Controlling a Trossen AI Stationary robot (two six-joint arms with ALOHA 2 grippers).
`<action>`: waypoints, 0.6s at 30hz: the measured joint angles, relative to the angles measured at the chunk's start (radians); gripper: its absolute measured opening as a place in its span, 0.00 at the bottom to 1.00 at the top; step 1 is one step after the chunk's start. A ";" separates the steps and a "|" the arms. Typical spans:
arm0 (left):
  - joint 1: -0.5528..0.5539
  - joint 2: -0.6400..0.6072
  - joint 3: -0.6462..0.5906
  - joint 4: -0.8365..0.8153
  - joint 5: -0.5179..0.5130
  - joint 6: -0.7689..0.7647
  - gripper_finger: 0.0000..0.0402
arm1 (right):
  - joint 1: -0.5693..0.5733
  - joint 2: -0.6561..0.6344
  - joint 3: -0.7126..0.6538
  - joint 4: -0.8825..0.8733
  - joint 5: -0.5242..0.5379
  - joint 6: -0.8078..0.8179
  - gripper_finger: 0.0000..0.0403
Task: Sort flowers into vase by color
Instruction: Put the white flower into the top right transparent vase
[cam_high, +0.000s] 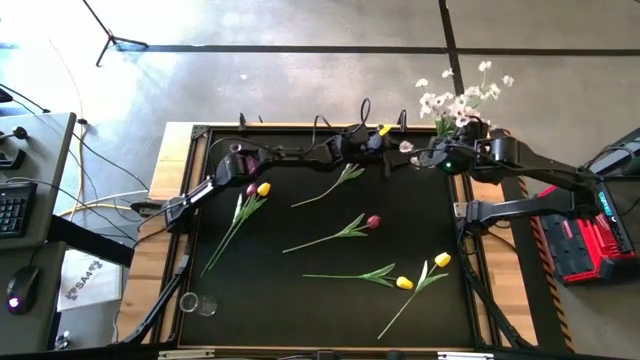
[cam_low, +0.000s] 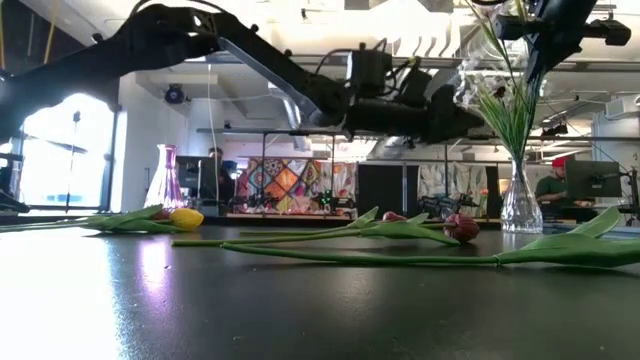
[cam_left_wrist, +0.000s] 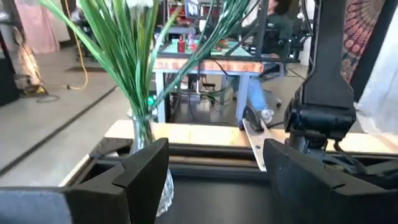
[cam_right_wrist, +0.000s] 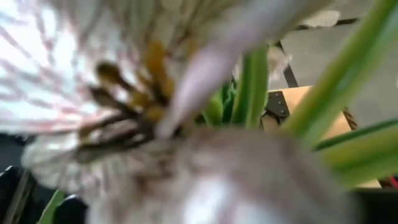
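A clear glass vase (cam_high: 462, 126) (cam_low: 520, 205) stands at the table's far right corner. It holds white blossom sprays (cam_high: 458, 98) on green stems (cam_left_wrist: 134, 56). My left gripper (cam_left_wrist: 214, 155) (cam_high: 385, 150) is open and hovers just left of the vase, with nothing between its fingers. My right gripper (cam_high: 437, 156) is beside the vase, and a white blossom (cam_right_wrist: 124, 106) fills its wrist view. Loose on the table lie a red and a yellow tulip (cam_high: 256, 189), a red tulip (cam_high: 372, 222) and two yellow tulips (cam_high: 404, 283) (cam_high: 441, 260).
A green-stemmed flower (cam_high: 330, 186) lies near the far middle. A pinkish glass vase (cam_low: 165, 180) stands at the far left. Clear glass (cam_high: 197, 303) sits at the near left corner. The black mat (cam_high: 300, 310) is bare at the middle of the near side. People sit at desks beyond the table.
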 joint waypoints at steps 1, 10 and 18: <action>-0.002 0.000 0.000 0.000 -0.011 0.010 0.62 | -0.008 -0.003 0.007 0.001 -0.002 -0.001 0.00; -0.001 0.002 -0.001 -0.053 -0.028 0.023 0.62 | -0.112 -0.003 0.055 0.041 0.012 -0.122 0.00; -0.002 0.002 -0.001 -0.065 -0.029 0.024 0.62 | -0.257 0.025 0.055 0.166 -0.075 -0.323 0.00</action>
